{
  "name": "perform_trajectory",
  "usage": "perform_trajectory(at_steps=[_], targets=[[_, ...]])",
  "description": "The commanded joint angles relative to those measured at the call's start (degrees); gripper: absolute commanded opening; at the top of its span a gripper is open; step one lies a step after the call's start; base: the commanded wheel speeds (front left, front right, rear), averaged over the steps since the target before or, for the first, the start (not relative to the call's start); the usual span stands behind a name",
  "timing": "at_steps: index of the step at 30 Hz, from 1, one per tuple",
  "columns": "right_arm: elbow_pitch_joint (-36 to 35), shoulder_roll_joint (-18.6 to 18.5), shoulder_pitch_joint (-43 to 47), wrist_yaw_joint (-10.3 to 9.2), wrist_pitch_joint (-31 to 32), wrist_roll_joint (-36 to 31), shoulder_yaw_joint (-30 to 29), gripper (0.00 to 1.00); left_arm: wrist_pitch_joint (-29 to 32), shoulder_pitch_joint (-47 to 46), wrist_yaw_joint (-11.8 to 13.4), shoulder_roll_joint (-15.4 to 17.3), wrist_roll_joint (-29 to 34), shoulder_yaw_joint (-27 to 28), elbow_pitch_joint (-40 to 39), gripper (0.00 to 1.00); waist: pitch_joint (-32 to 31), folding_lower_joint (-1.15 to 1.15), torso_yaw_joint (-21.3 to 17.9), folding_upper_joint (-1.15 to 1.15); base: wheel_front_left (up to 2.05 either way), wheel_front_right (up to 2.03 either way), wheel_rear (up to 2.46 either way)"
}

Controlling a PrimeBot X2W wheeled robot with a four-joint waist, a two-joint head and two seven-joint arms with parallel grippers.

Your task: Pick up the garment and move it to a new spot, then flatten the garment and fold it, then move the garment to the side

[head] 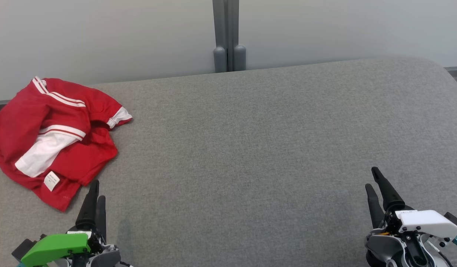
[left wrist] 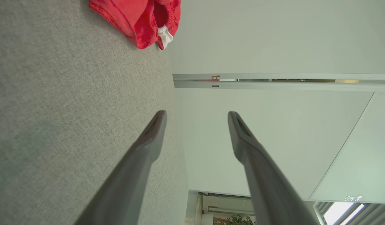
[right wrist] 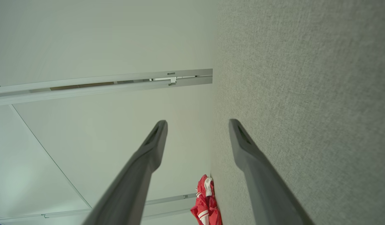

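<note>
The garment (head: 54, 137), a red shirt with white stripes, lay crumpled at the far left of the grey padded surface (head: 250, 148), at about 10 o'clock in the head view. It was a loose heap and not flat. Its longer side seemed to run from 12 to 6 o'clock, but with so many folds this was only a guess.

The left gripper (head: 98, 190) was at 7 o'clock in that view, with its fingers pointing to 12 o'clock. The garment lay at about 11 o'clock from these fingers, and its near hem, with a small white label (head: 52, 181), was just beside the tips and not touching them. The right gripper (head: 371, 177) was at 4 o'clock, well apart from the garment, which lay at about 10 o'clock from it. The left arm was therefore clearly nearer, and I judge it should make the first grasp.

In both wrist views the two dark fingers stood apart with nothing between them.

Nothing stood between the left fingers and the cloth. A grey post (head: 228, 37) rose behind the far edge at 12 o'clock, out of the way. The wide bare cloth at the centre looked like a good new spot.
</note>
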Motion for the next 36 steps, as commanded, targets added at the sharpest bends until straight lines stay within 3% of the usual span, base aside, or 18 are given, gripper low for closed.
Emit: perform_trajectory(at_steps=[1, 14, 36], targets=[[-1.03, -0.19, -0.89, 0.01, -0.81, -0.4, 0.6, 1.0, -0.78, -0.71, -0.04, 0.15, 0.76, -0.47, -1.51, 1.0, 0.0, 0.0, -0.01, 0.0, 0.0, 0.0, 0.0], [-2.1, -0.29, -0.52, 0.02, -4.29, -6.99, 1.22, 1.0, -4.24, 0.19, 0.19, 0.27, 7.34, -2.32, -3.95, 1.0, -0.08, 0.0, -0.07, 0.0, 0.0, 0.0, 0.0], [-7.63, -0.44, 0.87, 0.02, -9.23, -35.54, 4.07, 1.0, -9.16, 1.21, 3.48, 0.45, 32.88, -7.28, -9.28, 1.0, 0.09, 0.0, 0.03, 0.0, 0.0, 0.0, 0.0]])
